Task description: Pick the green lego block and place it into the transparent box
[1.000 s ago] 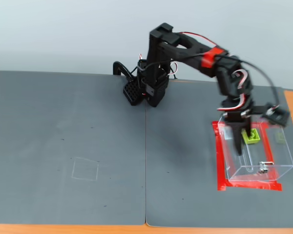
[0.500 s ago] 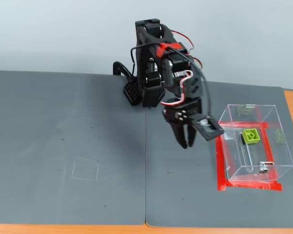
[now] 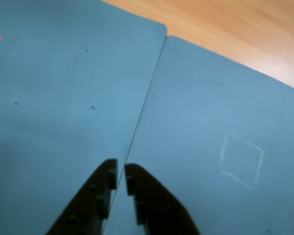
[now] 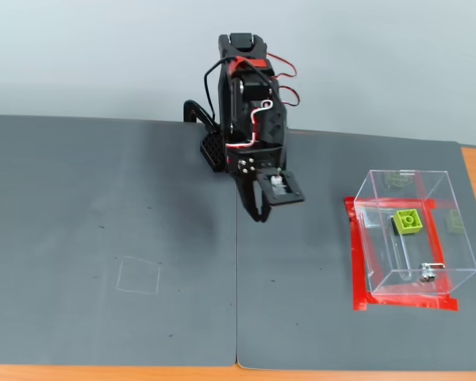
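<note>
The green lego block (image 4: 408, 221) lies inside the transparent box (image 4: 454, 274), on its floor toward the back. The box stands on a red taped patch at the right of the fixed view. My gripper (image 4: 256, 213) hangs folded close to the arm's base, well left of the box. In the wrist view the gripper (image 3: 120, 171) shows its two black fingers nearly touching, with nothing between them, over the seam of the grey mats. Neither the block nor the box appears in the wrist view.
Two grey mats (image 4: 103, 238) cover the table and meet at a seam (image 4: 236, 302). A faint drawn square (image 4: 139, 275) (image 3: 241, 159) marks the left mat. Wooden table edge (image 3: 245, 34) shows beyond the mats. The arm's base (image 4: 242, 143) stands at the back centre.
The arm has pulled back from the box, swinging left and folding toward its base. The green block stays in the box.
</note>
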Robot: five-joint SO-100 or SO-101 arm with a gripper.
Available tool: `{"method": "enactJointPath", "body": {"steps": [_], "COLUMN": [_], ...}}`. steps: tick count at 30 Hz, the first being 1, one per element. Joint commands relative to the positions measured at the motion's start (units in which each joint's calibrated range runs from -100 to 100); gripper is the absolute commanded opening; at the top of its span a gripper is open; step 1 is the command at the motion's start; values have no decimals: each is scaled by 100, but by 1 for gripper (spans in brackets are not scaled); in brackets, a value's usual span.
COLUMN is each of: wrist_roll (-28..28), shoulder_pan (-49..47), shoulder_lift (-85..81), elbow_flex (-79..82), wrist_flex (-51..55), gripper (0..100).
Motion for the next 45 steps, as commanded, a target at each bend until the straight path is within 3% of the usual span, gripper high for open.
{"method": "enactJointPath", "body": {"steps": [1,7,18,45], "wrist_roll": [-57,-510,-750,-714], "shoulder_pan": [126,291,365,477], "shoulder_lift": [-923,-1932,-3501,-3594], "elbow_flex": [655,2102,4002,4472], "wrist_flex": [-186,-932,-993,-1062], "gripper": [2,2,2,2]}}
